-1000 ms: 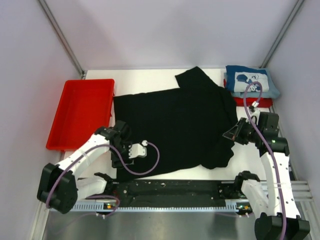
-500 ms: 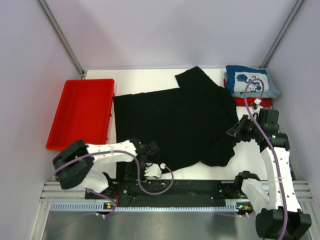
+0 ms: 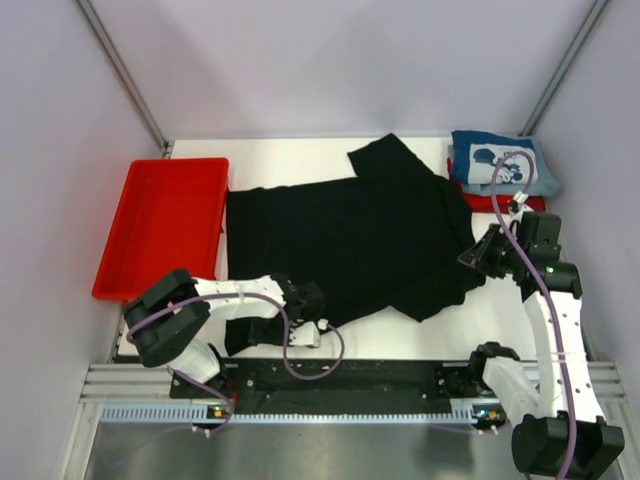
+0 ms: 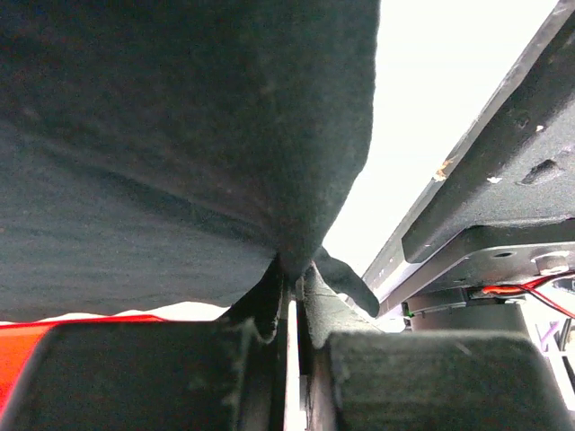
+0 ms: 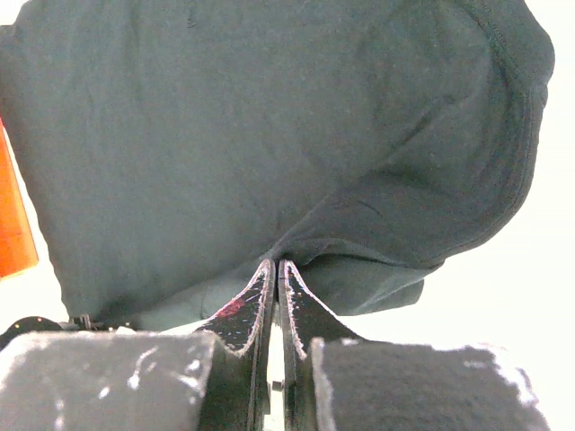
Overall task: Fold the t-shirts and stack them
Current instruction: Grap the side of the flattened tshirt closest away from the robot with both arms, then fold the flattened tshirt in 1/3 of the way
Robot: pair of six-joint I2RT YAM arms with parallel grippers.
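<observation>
The big black shirt (image 3: 350, 235) lies spread over the middle of the white worktop (image 3: 290, 160), with the red tray (image 3: 160, 225) just beside its left edge. The left claw (image 4: 292, 269) is closed tight on the near hem of this shirt, and the right claw (image 5: 277, 265) pinches a fold at its right side. In the far right corner the blue shirt (image 3: 500, 160) rests folded on the red shirt (image 3: 530, 206).
</observation>
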